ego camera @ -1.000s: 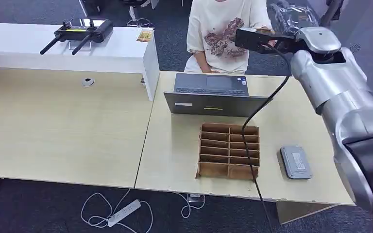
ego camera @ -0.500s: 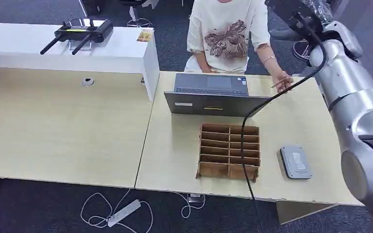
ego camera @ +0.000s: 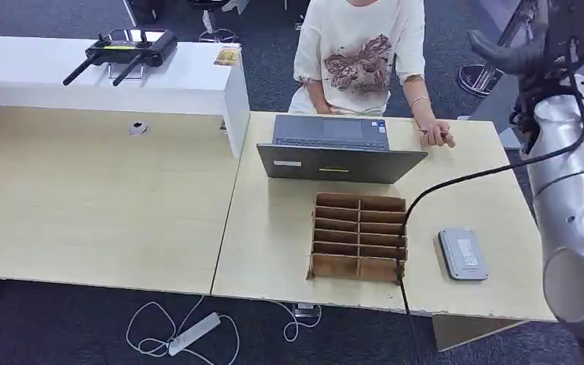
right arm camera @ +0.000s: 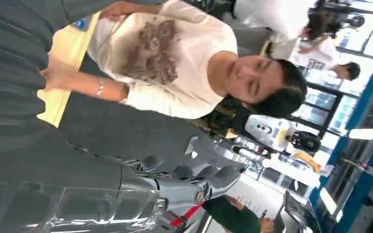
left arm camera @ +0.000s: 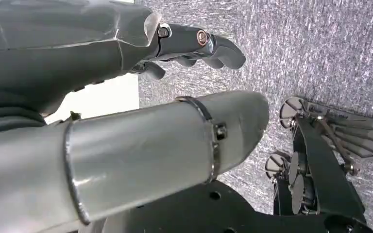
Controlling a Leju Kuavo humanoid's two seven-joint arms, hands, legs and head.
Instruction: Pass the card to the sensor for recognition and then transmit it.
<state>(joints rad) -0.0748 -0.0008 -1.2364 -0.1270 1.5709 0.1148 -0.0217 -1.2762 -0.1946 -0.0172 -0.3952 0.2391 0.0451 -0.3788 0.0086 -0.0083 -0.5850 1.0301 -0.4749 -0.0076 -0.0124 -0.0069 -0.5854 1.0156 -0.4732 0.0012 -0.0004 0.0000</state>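
Right hand (ego camera: 536, 42) is up past the table's (ego camera: 464, 190) right edge, fingers spread, empty; left hand (left arm camera: 194, 46) hangs loose, empty. One card (ego camera: 428, 131) in the person's hand (ego camera: 439, 138) at the far edge, one sensor (ego camera: 463, 254) by the front.

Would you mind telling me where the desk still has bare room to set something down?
The left desk is bare apart from a small round fitting. Another patch lies between the cardboard divider and the seam. It is crowded around the laptop, card reader and cable.
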